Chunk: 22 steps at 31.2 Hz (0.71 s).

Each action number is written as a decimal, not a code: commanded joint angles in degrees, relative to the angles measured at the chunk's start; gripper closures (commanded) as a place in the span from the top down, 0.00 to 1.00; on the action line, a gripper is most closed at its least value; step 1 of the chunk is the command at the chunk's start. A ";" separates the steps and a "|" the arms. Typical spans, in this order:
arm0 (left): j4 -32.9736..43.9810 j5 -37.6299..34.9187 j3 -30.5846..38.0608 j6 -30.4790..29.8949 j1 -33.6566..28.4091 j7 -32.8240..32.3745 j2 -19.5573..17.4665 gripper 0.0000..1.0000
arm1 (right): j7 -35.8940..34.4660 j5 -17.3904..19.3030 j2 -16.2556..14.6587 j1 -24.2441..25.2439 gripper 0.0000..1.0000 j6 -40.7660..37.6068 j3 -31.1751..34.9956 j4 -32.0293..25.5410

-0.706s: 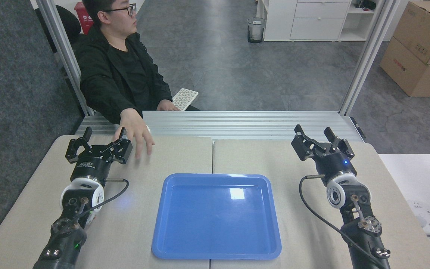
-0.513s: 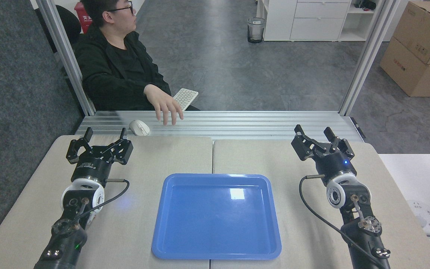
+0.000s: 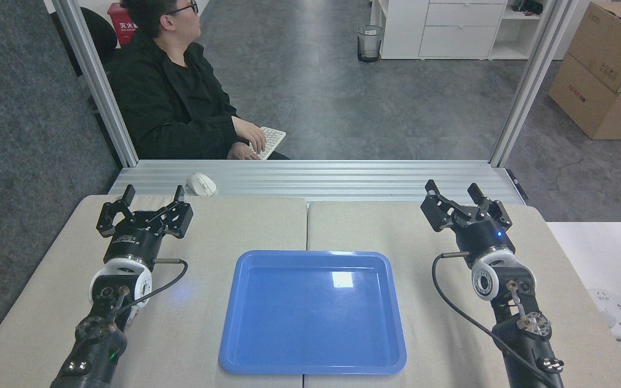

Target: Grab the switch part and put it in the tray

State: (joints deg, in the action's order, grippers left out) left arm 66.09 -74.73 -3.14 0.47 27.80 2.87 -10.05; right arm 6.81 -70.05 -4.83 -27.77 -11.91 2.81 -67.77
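Observation:
The glossy blue tray (image 3: 246,345) lies in the middle of the table near its front edge, with nothing in it. No switch part shows anywhere in the head view. My left gripper (image 3: 153,194) stands open over the table's far left, well left of the tray, nothing between its fingers. My right gripper (image 3: 453,191) is open too, over the far right, empty.
A white computer mouse (image 3: 201,184) rests on the aluminium rail (image 3: 375,178) behind the table, just beyond my left gripper. A person in black sits behind the rail, a hand on a white keyboard (image 3: 270,141). A white power strip (image 3: 615,315) lies at the right edge.
The person's hand has pulled back from the table beside my left gripper, leaving the mouse on the rail, and now rests on the keyboard. Both arms have stayed put.

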 commanded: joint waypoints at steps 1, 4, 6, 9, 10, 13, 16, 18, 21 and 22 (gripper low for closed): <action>0.01 0.03 0.06 -0.03 -0.02 0.03 0.12 1.00 | -0.05 0.00 0.00 0.00 1.00 0.04 0.00 0.00; 0.01 0.03 0.06 -0.03 -0.02 0.03 0.12 1.00 | -0.05 0.00 0.00 0.00 1.00 -0.04 0.00 0.00; 0.01 0.03 0.06 -0.03 -0.02 0.03 0.12 1.00 | -0.05 0.00 0.00 0.00 1.00 0.04 0.00 0.00; 0.01 0.03 0.06 -0.03 0.06 0.03 0.12 1.00 | -0.05 0.00 0.00 0.00 1.00 0.04 0.00 0.00; 0.01 0.03 0.06 -0.03 0.06 0.03 0.12 1.00 | -0.05 0.00 0.00 0.00 1.00 0.04 0.00 0.00; 0.01 0.03 0.06 -0.03 0.06 0.03 0.12 1.00 | -0.05 0.00 0.08 0.00 1.00 0.13 0.09 0.00; 0.01 0.03 0.06 -0.03 0.06 0.03 0.12 1.00 | -0.05 0.00 0.26 0.00 1.00 0.22 0.09 0.00; 0.01 0.03 0.06 -0.03 0.06 0.03 0.12 1.00 | -0.05 0.00 0.26 -0.09 1.00 0.39 0.09 0.00; 0.01 0.03 0.06 -0.03 0.06 0.03 0.12 1.00 | -0.05 -0.09 0.26 0.00 1.00 0.74 0.00 0.00; 0.01 0.03 0.06 -0.03 0.06 0.03 0.12 1.00 | -0.05 -0.09 0.35 0.00 1.00 0.83 0.00 0.00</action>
State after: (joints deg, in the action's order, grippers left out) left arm 66.09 -74.71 -3.10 0.47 27.82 2.87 -9.96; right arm 6.82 -70.05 -4.75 -27.77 -11.48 2.83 -67.77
